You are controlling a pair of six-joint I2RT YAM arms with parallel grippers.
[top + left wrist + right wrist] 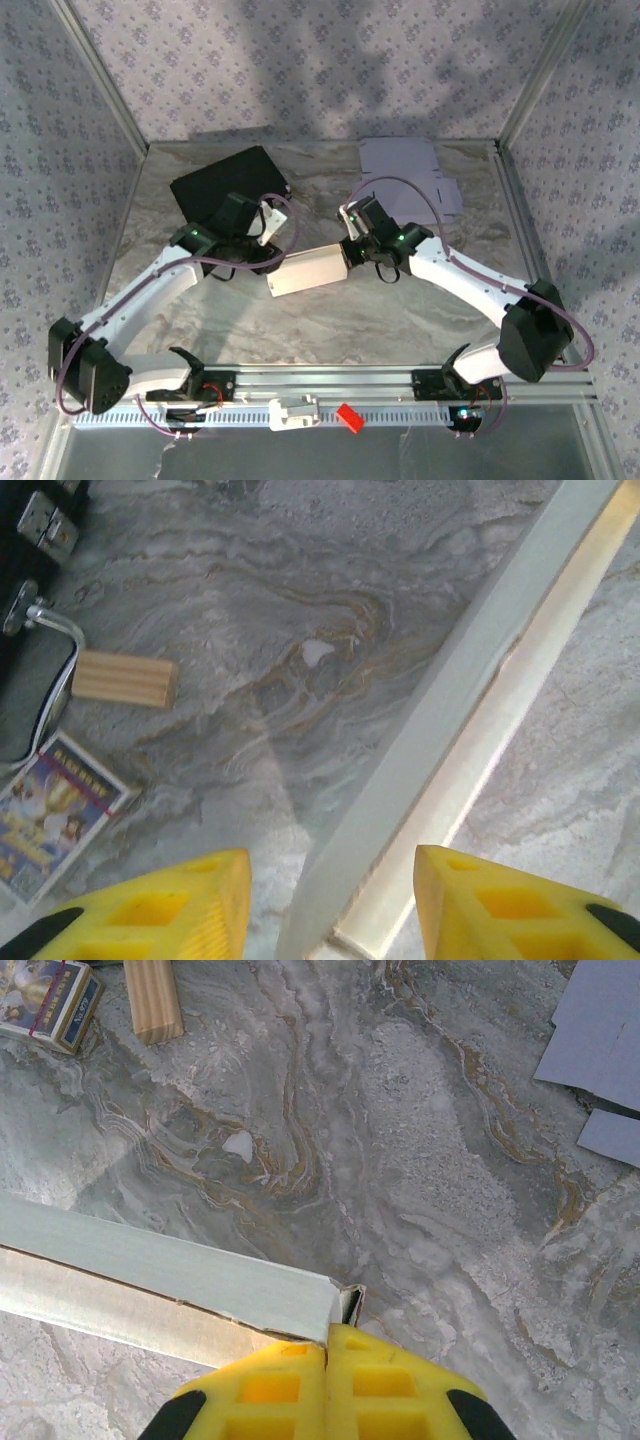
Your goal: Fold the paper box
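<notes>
The paper box (310, 270) is a long white carton in the middle of the table, held by the right arm only. My right gripper (352, 255) is at its right end. In the right wrist view the yellow fingers (270, 1385) are pressed together, with the right gripper (328, 1345) shut on the corner of the paper box (170, 1280) beside a small bent flap. My left gripper (268, 262) is at the box's left end. In the left wrist view the left gripper (330, 900) is open, straddling the paper box (450, 710) with a gap on each side.
A black case (225, 180) lies at the back left. Flat grey-purple cardboard sheets (410, 170) lie at the back right. A wooden block (125, 678) and a small printed card pack (50, 815) lie near the case. Metal frame posts border the table.
</notes>
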